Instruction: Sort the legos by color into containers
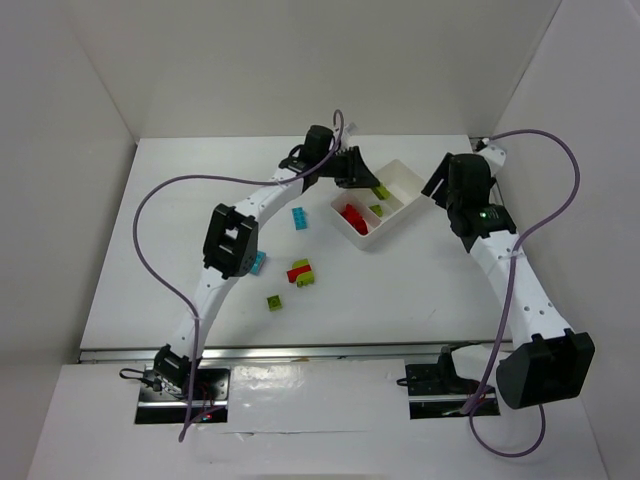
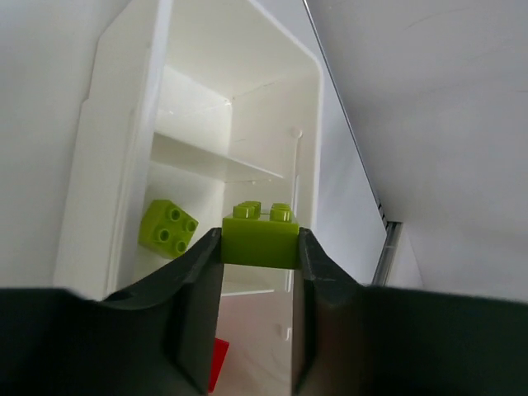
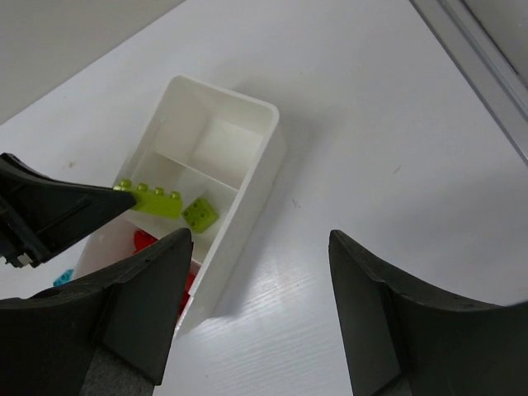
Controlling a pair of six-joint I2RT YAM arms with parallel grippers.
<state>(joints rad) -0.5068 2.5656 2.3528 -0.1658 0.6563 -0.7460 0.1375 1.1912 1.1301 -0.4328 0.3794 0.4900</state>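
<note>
Your left gripper (image 2: pixel 260 252) is clamped on a lime brick (image 2: pixel 260 235), with one finger on each long side and the studs facing up. In the left wrist view the brick sits at centre frame, over the tray (image 2: pixel 107 165). In the top view it is over the tray's middle compartment, right of centre in the upper half of the frame. It does not touch the tray floor.

A second lime brick (image 2: pixel 168 227) lies tilted in that same middle compartment, left of the held one in the wrist view. Red bricks (image 1: pixel 352 215) lie in the compartment at the tray's lower-left end.

Your right gripper (image 3: pixel 260 243) is spread wide and holds nothing. It hangs just right of the tray, over the table (image 3: pixel 371 124).

The rest is loose on the table, left of the tray in the top view. A cyan brick (image 1: pixel 300 218) lies near the tray. Another cyan brick (image 1: pixel 259 263) is partly hidden by the left arm (image 1: pixel 230 240). A red-and-lime cluster (image 1: pixel 300 272) sits below the first cyan one, its bricks touching. A lone lime brick (image 1: pixel 275 301) lies lowest, just left of the cluster.
</note>
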